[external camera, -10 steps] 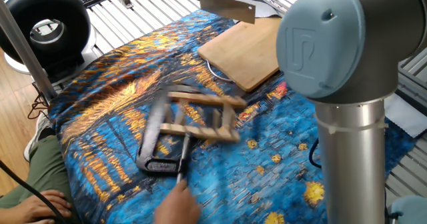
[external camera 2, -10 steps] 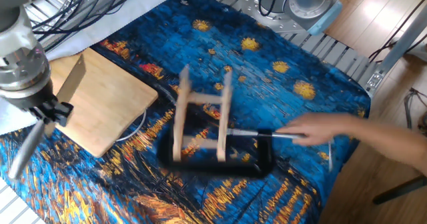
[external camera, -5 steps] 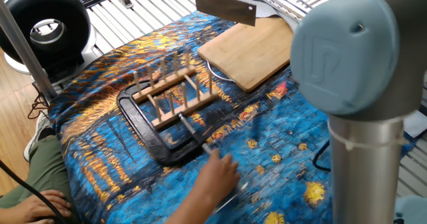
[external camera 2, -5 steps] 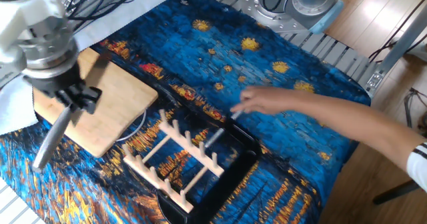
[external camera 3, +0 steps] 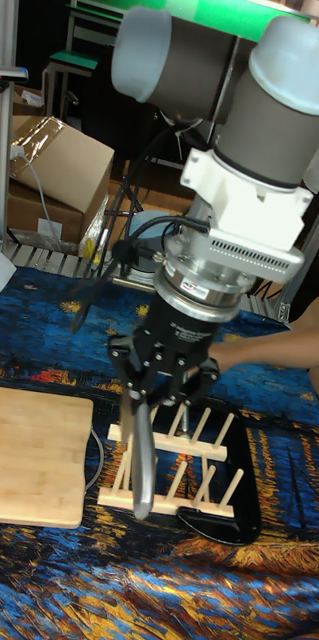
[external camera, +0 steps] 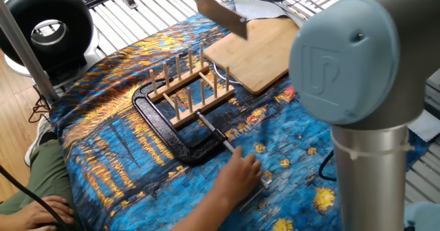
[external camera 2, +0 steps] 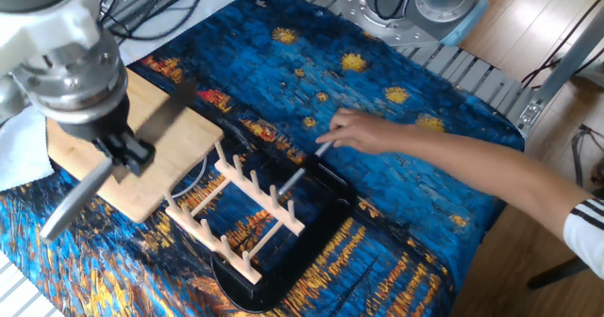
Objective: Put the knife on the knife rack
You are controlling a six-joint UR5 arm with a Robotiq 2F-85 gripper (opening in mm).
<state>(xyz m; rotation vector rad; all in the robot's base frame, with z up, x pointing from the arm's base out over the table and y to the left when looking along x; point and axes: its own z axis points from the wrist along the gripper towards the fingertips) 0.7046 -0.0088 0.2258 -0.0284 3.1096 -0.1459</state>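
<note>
Over a starry blue cloth (external camera 2: pixel 396 62) the gripper (external camera 3: pixel 164 385) is clamping the knife (external camera 3: pixel 141 460) — blade hanging down, above the bamboo board's (external camera 2: pixel 156 161) edge — while the rack (external camera 2: pixel 241 225), partly on a clamp held by a person's hand (external camera 2: pixel 363 131), is sitting just right of it.

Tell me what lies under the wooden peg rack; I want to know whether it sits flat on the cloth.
The knife rack sits partly on a black metal clamp, partly over the blue patterned cloth. Whether its rails rest flat is hidden.
</note>
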